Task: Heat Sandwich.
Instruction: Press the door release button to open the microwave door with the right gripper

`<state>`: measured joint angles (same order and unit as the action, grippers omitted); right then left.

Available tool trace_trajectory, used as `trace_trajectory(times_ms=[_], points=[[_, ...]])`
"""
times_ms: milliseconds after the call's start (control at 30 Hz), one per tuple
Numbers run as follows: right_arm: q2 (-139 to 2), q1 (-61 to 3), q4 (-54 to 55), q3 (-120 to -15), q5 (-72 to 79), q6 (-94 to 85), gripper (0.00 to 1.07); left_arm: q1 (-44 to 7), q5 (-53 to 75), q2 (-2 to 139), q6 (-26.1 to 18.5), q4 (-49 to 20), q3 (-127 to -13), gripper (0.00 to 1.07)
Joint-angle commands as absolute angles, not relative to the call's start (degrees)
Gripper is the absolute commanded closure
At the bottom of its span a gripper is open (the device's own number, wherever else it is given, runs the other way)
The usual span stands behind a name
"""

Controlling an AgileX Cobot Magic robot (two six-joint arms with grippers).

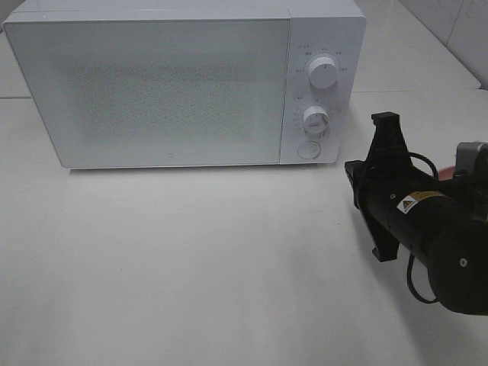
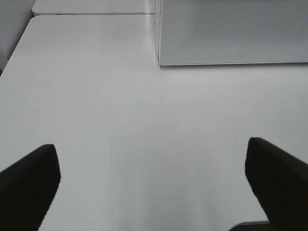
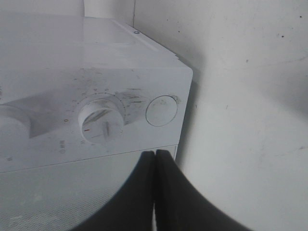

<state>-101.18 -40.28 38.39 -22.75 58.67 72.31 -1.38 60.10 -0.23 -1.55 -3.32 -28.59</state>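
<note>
Perhaps plate (image 1: 448, 172) behind right gripper (image 3: 155, 154)

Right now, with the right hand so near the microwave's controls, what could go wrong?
The shut right hand points towards the round white button on the white microwave oven, and the lower white dial sits just beside it; a small slip might turn the dial instead. A hard push could also slide the oven back on the smooth white table.
</note>
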Motion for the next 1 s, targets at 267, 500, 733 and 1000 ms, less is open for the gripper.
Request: trace_trajectory(times_ms=[267, 500, 733, 1000], points=[[-107.37, -39.59, 37.41, -28.53, 57.75, 75.29, 1.06, -1.26, 59.30, -1.66, -1.49, -3.44, -28.42, 0.03], [-110.98, -36.27, 34.03, -33.29, 56.21, 76.83, 1.07, -1.26, 59.30, -1.66, -1.49, -3.44, -28.42, 0.03], [-114.65, -33.92, 31.28, -37.93, 53.57, 78.21, 1.07, -1.26, 59.30, -1.66, -1.49, -3.44, -28.42, 0.03], [-118.32, -31.63, 28.82, -41.94, 53.06, 78.50, 1.07, -1.26, 59.30, -1.66, -1.49, -3.44, -28.42, 0.03]])
